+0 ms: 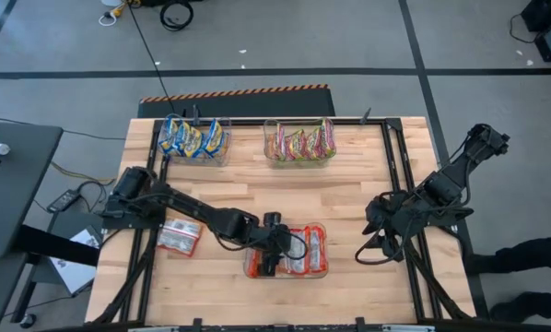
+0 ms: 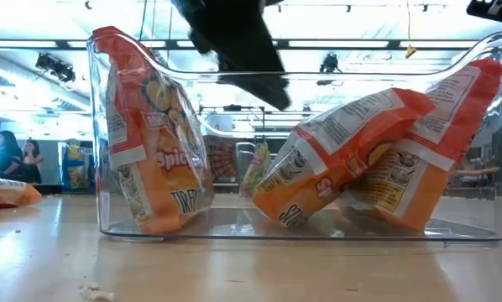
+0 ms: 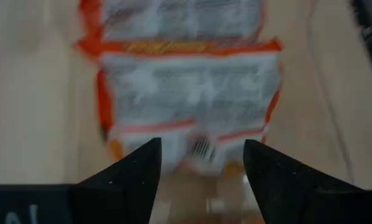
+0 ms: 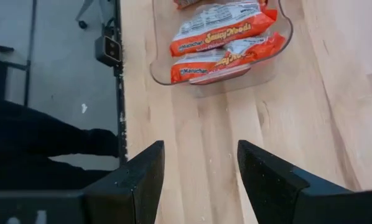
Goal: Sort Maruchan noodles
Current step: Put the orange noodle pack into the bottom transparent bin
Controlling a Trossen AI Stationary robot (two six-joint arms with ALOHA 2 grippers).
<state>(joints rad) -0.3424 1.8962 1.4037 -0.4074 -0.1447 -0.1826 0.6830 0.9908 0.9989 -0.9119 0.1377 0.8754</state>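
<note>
Butcher-block wood makes up the table point(image 1: 349, 198), pale planks framed by a dark metal rail along its edges, with wide bare room through the middle and toward 3 o'clock. Three clear plastic bins stand on it: one at 11 o'clock point(image 1: 194, 159) with blue-yellow packets point(image 1: 193, 136) stood on edge, one at 12 o'clock point(image 1: 299, 162) with green/pink-yellow packets point(image 1: 300, 143) also on edge, and one at 6 o'clock point(image 1: 320, 271), near the front edge, with red/orange-silver packets point(image 1: 305, 251). The low view shows three of these orange packets in that rounded, glossy bin, crinkled and leaning against its walls. One more red/orange-silver packet point(image 1: 180, 236) lies flat on the wood at 8 o'clock, clear of any bin.

The left gripper point(image 1: 271, 260) hangs over the 6 o'clock bin's left part, its fingers point(image 3: 138, 171) spread apart with nothing between them, an orange packet just beyond the tips. The right gripper point(image 1: 379, 221) waits at 4 o'clock near the table's right rail, fingers point(image 4: 142, 174) parted and empty over bare wood.
</note>
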